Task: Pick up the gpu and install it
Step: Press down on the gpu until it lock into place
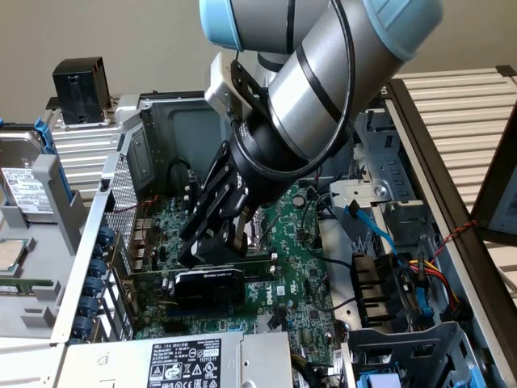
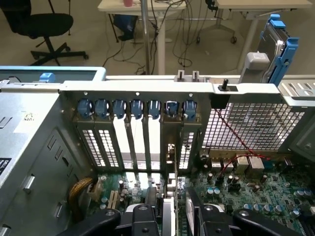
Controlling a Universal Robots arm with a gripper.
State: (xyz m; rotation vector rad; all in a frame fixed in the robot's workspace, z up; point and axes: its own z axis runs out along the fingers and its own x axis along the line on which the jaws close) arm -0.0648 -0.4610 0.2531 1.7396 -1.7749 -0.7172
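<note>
1. Black-shrouded and boxy on a thin green board, the gpu (image 1: 212, 283) stands on edge low in the centre-left of the exterior view, down on the large green motherboard (image 1: 291, 267) inside the open grey metal computer case (image 1: 89, 242).
2. Directly above it is the black two-fingered gripper (image 1: 212, 249) on the silver-and-blue arm. Its fingers reach down to the card's top edge and appear to straddle it; the jaws look open around the card, with a gap between it and the fingers.
3. Progress, as a judgement: picking up is done, and the card is at its slot or very nearly there. Whether it is fully seated cannot be told.
4. In the wrist view, the card's thin metal bracket (image 2: 172, 167) lines up with one opening in the case's rear wall, under the row of blue plastic slot clips (image 2: 137, 108) across the middle of the frame.
5. Inside the case: the motherboard, a silver power supply with a white label (image 1: 186, 360) at the bottom of the exterior view, and red, yellow and blue cables (image 1: 420, 271) at lower right.
6. Outside it, a silver hard drive in a blue bracket (image 1: 24, 174) lies at the exterior view's left.
</note>
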